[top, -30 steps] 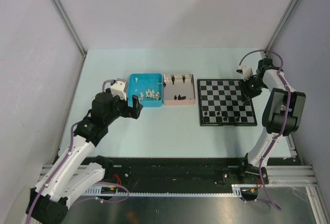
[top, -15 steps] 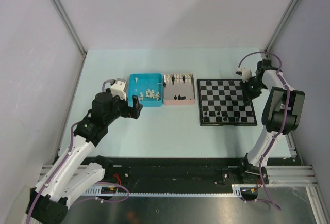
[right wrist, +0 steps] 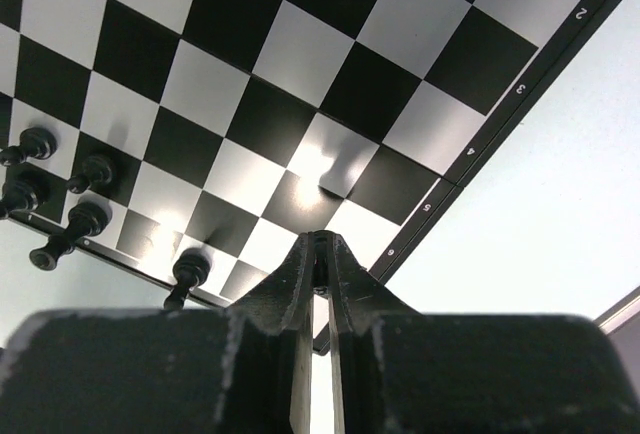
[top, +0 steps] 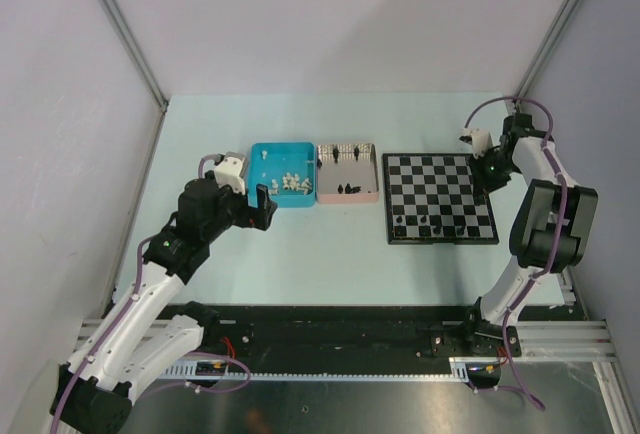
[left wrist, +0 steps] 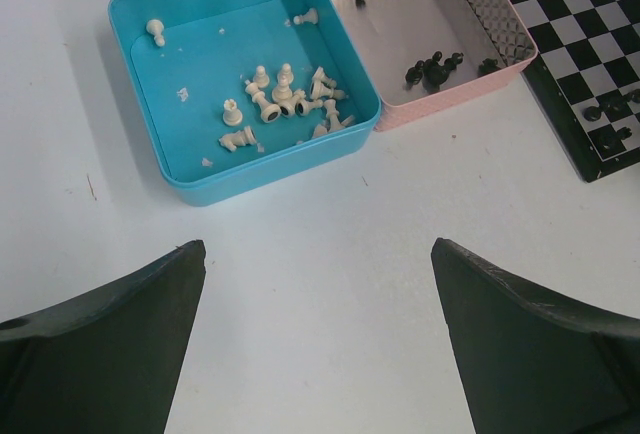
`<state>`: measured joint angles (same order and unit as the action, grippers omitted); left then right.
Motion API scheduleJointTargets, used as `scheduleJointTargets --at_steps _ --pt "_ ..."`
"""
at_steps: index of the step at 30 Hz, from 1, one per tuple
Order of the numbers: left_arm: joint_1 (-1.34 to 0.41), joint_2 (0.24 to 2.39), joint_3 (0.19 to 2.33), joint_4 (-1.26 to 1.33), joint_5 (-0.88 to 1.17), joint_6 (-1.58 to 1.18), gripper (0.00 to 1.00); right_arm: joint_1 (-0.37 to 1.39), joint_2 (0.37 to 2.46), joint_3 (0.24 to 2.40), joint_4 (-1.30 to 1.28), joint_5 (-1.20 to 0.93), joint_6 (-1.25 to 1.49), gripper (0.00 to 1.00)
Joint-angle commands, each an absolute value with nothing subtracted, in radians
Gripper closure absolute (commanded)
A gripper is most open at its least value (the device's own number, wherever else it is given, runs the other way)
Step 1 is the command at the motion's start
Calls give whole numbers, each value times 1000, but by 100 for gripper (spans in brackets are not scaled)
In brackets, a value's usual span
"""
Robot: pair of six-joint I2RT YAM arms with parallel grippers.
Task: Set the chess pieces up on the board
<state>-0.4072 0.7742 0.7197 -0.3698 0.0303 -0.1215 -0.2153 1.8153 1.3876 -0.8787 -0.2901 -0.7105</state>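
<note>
Your left jaws stand fully released, hanging over bare desk point(top: 300, 244) just on the near side of the blue tray point(left wrist: 260, 179), with nothing between their two dark fingers point(left wrist: 110, 334). In that tray you have the white chess pieces point(left wrist: 285, 99), most lying in a loose cluster near its middle, with one by the far left corner and another by the right wall.

The pink tray point(left wrist: 455, 94) touches the blue one on its right. It holds a few black pieces point(left wrist: 432, 69) near its front wall and more at the back.

Your right jaws are closed on a black chess piece: in the right wrist view it shows between the tips. They hang above the right border of the chessboard point(right wrist: 250, 64), about midway along it.

The chessboard point(top: 432, 182) lies flat on the desk, just to the right of the pink tray. A handful of black chess pieces point(top: 440, 226) stand on its near rows, five of them visible in the right wrist view point(right wrist: 85, 169). You cannot tell the kind of each piece.
</note>
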Motion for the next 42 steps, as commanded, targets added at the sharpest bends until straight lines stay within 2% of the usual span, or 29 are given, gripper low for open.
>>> scheduleJointTargets --at_steps 1,20,42 --pt "-400 761 718 -361 31 -95 0 -215 1761 1379 -910 -322 -710 93" --pt "-400 761 718 -362 44 -95 0 -216 1652 1218 -953 -302 -721 93" --pt "-400 759 718 -362 41 -97 0 -216 1684 1167 -842 -275 -683 91"
